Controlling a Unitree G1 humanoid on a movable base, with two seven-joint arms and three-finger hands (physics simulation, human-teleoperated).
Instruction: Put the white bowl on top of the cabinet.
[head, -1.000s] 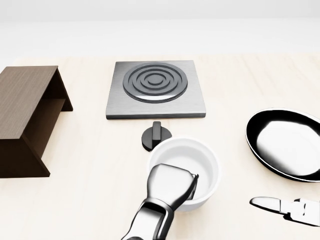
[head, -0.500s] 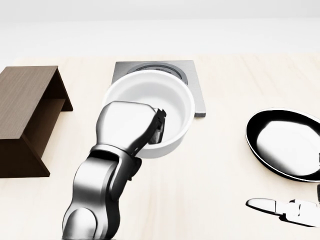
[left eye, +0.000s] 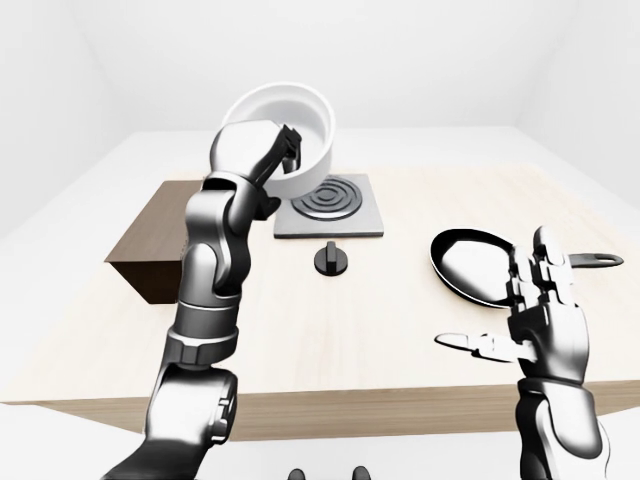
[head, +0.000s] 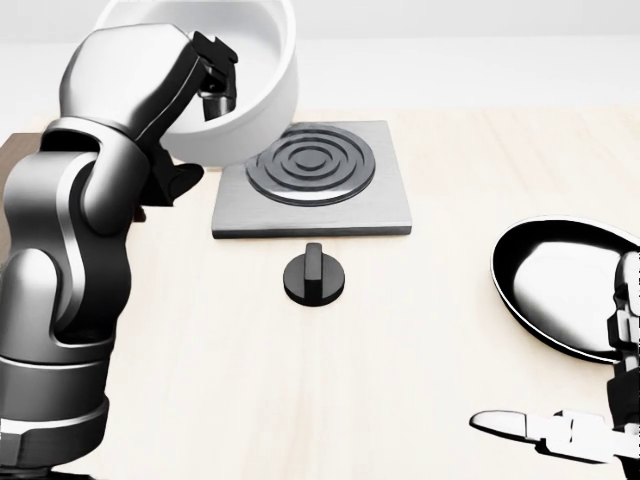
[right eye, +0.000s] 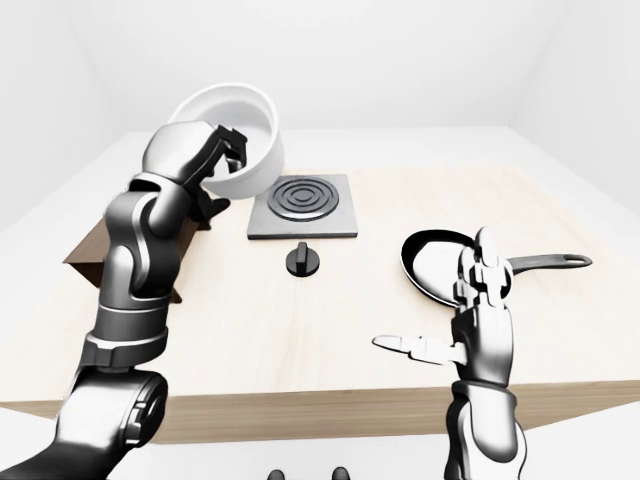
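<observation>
we are holding the white bowl (left eye: 290, 135) up in the air, tilted only somewhat with the opening facing up. the left hand (left eye: 256, 150) is gripping its rim, fingers (head: 215, 70) hooked over the edge and clenched on the wall. the bowl is hanging above the table's (left eye: 330, 330) far left part, over the gap between the cabinet (left eye: 150, 245) and the stove plate (left eye: 328, 205), touching neither.

the cabinet is sitting at the table's left edge, mostly hidden behind the left arm; in the left-eye view its brown top is showing to the left of the arm. nothing is visibly resting on the part of the top we can see.

to the right of the cabinet are the stove plate and, nearer to us, its black knob (head: 314, 275). further right the black pan (right eye: 455, 268) is lying with its handle pointing right. the right hand (left eye: 540, 315) is hovering near the pan, fingers spread and released, holding nothing.

progress, as we are judging it: pickup and lift are done. remaining: carry the bowl left over the cabinet top, level it, lower it, release.
</observation>
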